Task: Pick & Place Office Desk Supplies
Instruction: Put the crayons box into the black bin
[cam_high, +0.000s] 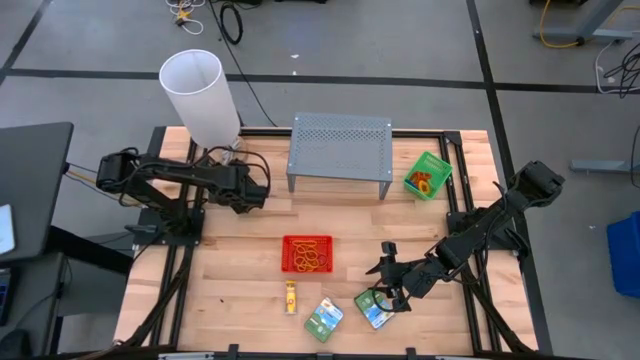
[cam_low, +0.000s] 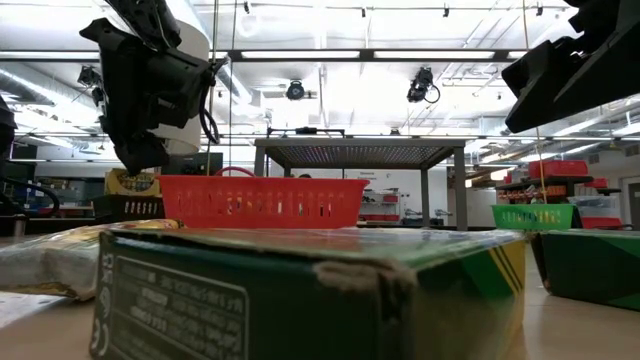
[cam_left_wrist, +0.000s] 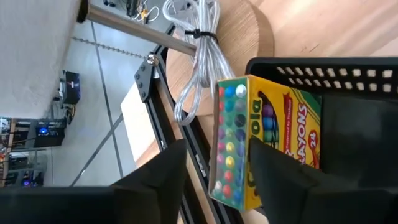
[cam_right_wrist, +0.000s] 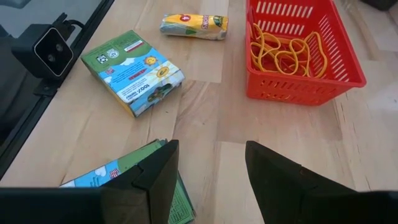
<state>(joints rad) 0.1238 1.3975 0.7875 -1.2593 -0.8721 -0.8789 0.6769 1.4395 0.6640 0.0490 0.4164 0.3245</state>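
Light wood plank table (cam_high: 240, 290) on a grey concrete floor (cam_high: 400, 40), workshop shelving behind. Red mesh tray (cam_high: 307, 254) of orange rubber bands (cam_right_wrist: 283, 50) sits mid-table, grey perforated metal stand (cam_high: 340, 146) beyond it. Left tool (cam_left_wrist: 214, 171) reaches right at the far left, fingers parted around the yellow-green crayon box (cam_left_wrist: 264, 140) standing in the black box (cam_left_wrist: 348, 87). Right tool (cam_right_wrist: 208, 168) hovers open over a green-blue packet (cam_high: 374, 308) near right.

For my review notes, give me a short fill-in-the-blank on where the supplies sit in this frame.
1. The orange rubber bands lie in the ___ tray.
2. The crayon box stands in a ___ basket.
3. The grey stand has a ___ tray to its right.

Missing: red; black; green
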